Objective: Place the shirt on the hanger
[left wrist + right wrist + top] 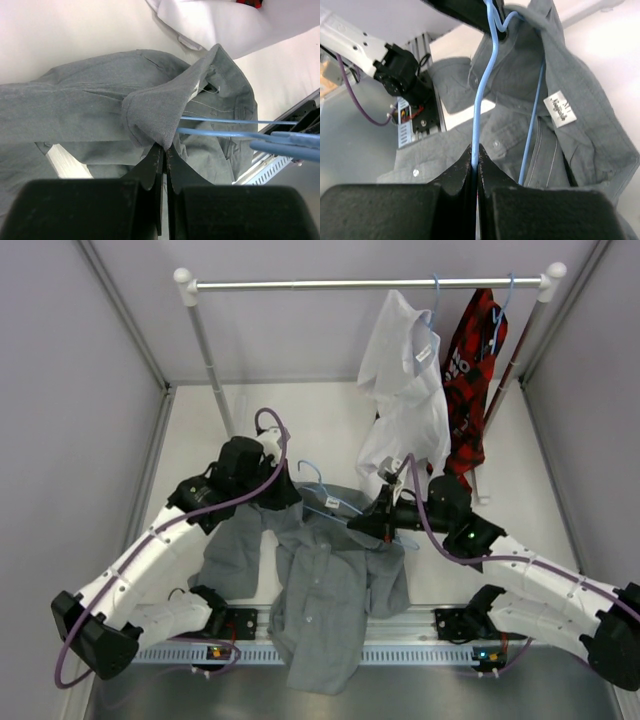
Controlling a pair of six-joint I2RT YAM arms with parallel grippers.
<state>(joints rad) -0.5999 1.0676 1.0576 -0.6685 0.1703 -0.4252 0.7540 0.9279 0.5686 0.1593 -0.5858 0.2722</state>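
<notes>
With my left gripper (161, 150) I am pinching a fold of the shirt (320, 590), which is lying crumpled on the surface (300, 420). My right gripper (475, 152) is clamping the hanger (478, 115) by its wire at the shirt's collar.

Your left arm (150, 550) and right arm (545, 580) are built of white shells with black joints, and a purple cable (284, 435) loops along each of them. The left gripper (161, 150) and right gripper (475, 152) each end in matte black, wedge-shaped fingers (147, 172) tapering out of blocky black bodies.
</notes>
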